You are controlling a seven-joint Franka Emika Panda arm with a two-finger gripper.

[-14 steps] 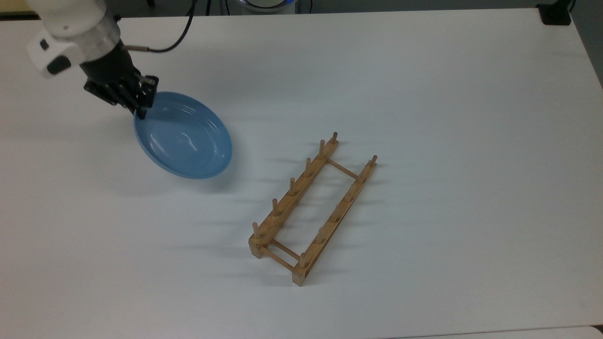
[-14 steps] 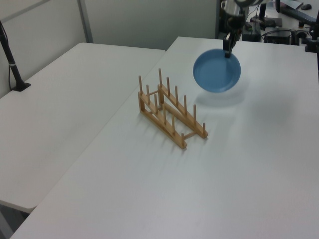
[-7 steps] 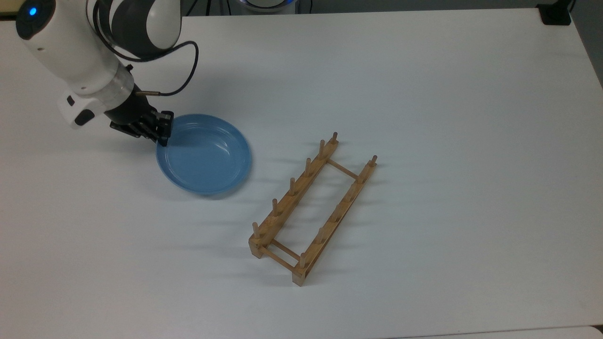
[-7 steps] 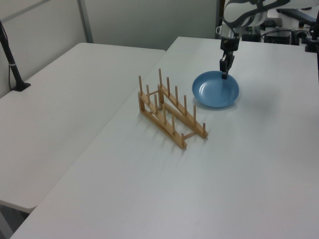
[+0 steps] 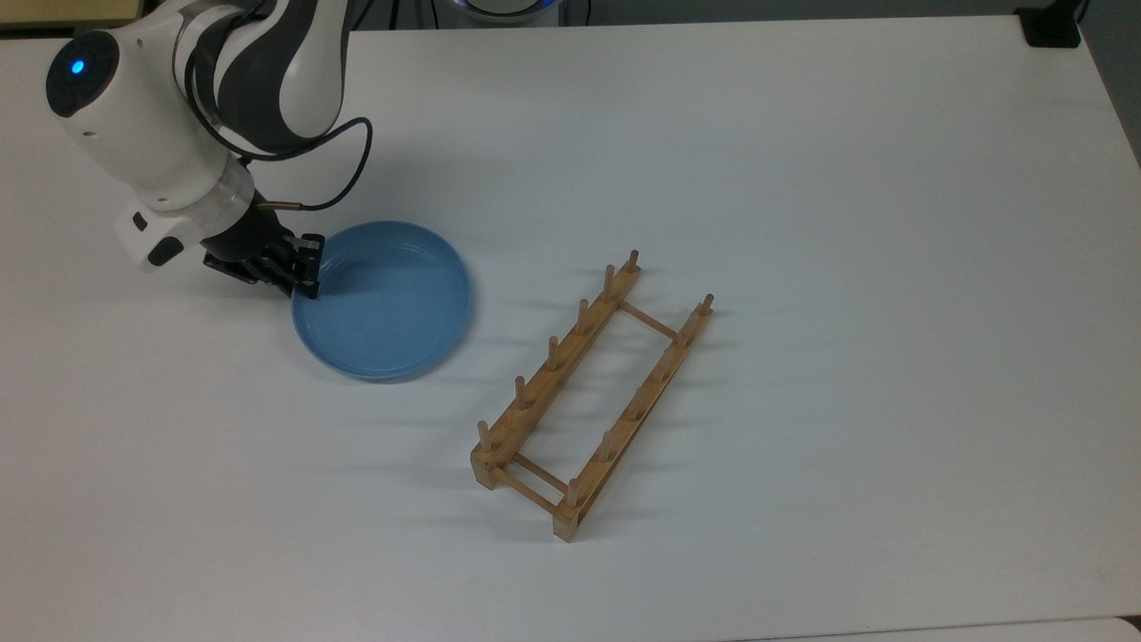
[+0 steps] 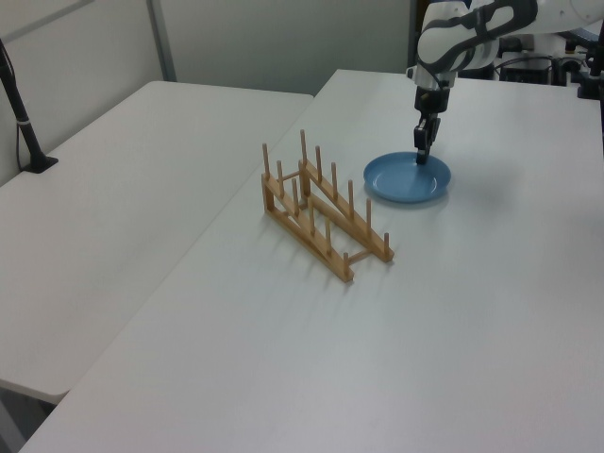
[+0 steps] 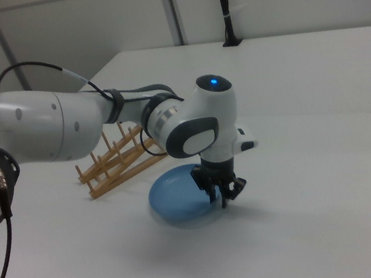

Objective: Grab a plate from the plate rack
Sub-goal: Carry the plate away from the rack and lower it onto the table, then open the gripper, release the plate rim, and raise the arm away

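Note:
The light-blue plate [image 5: 383, 303] [image 6: 406, 179] [image 7: 177, 198] lies flat on the white table, apart from the plate rack and on its left in the top view. The light-wood plate rack [image 5: 593, 397] [image 6: 321, 212] [image 7: 114, 157] stands with nothing between its pegs. My gripper [image 5: 306, 283] [image 6: 421, 157] [image 7: 224, 195] points down at the plate's rim, on the top view's left side of the plate, opening at that rim.
The white arm [image 5: 214, 80] reaches in from the top view's upper left, trailing a black cable [image 5: 343, 178]. A black clamp [image 5: 1052, 27] sits at the table's far right corner. A second white table [image 6: 113, 189] with a black post [image 6: 24, 123] adjoins it.
The plate, held tilted above the table a second ago, has come down and now lies flat on it. My gripper has lowered with it and stays at the rim.

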